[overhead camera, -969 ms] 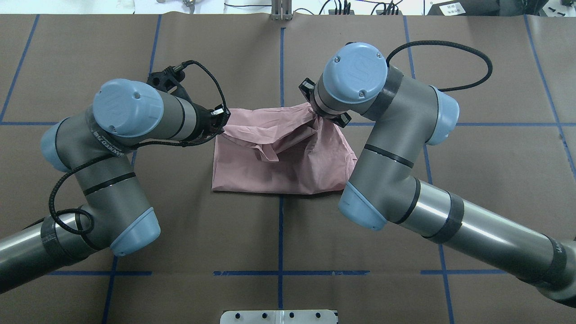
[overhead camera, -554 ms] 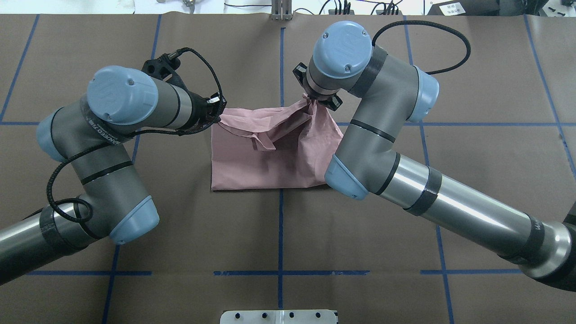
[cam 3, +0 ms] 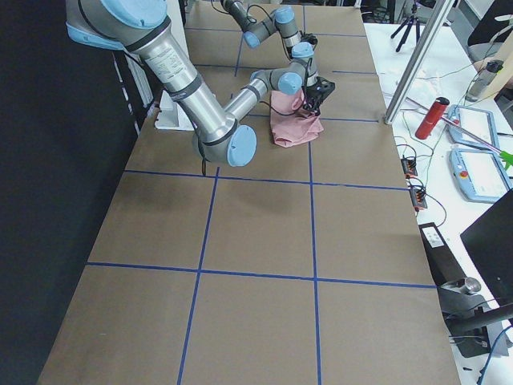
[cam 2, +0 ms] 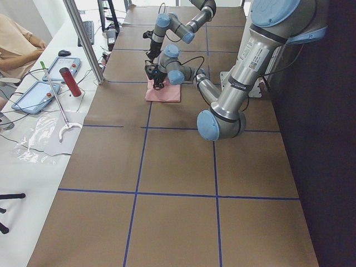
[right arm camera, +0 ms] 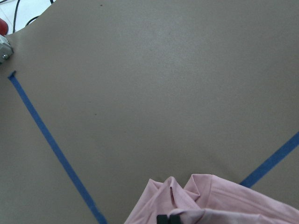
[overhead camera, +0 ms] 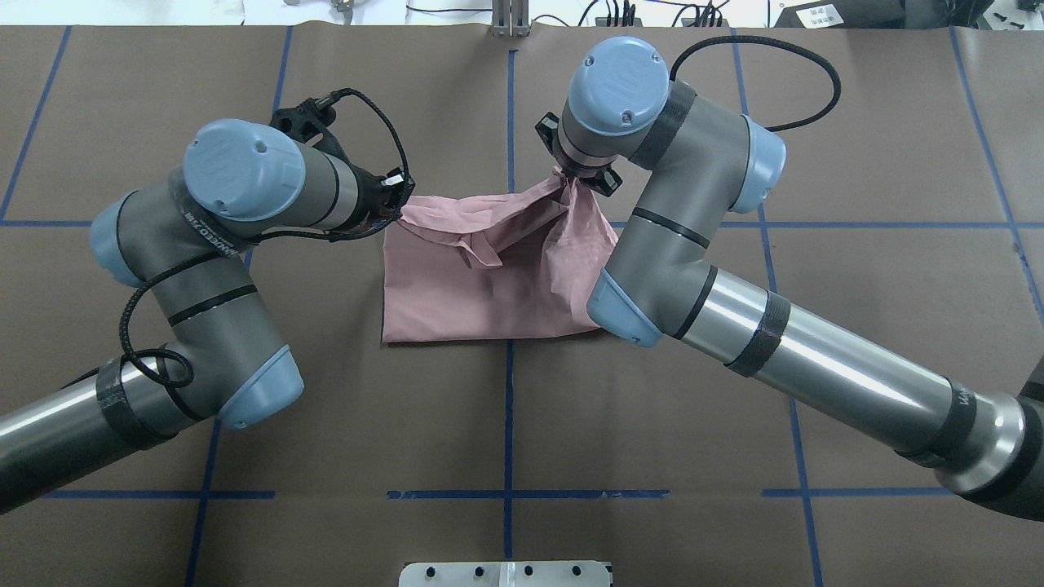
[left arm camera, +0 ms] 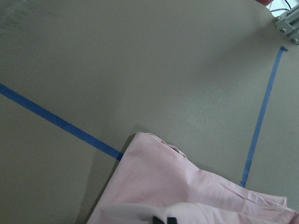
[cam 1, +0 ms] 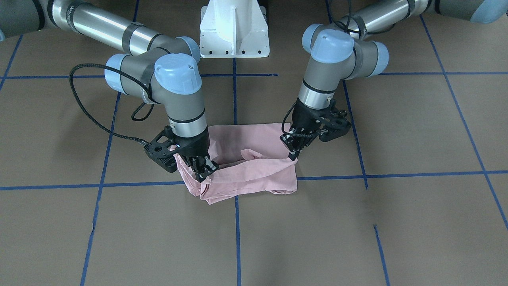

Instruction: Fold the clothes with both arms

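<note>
Left gripper point(cam 1: 294, 152) and right gripper point(cam 1: 203, 171) both look clamped on the far corners of the pink T-shirt point(cam 1: 254, 174), held just off the table point(cam 1: 397, 222); it sits mid-table between them, already a compact rectangle, so I'd guess one last fold needs laying over and flattening

We find the T-shirt point(overhead camera: 489, 293) on the counter point(overhead camera: 367, 424), midway between the two arms and astride the centre tape line point(overhead camera: 507, 424); its near edge lies flat, toward the pedestal base point(cam 1: 234, 28), which stands behind it on the robot's side; its far edge is raised off the counter; the left fingers point(cam 1: 294, 152) pinch the far left corner, the right fingers point(cam 1: 203, 169) the far right corner; the cloth sags between them.
</note>
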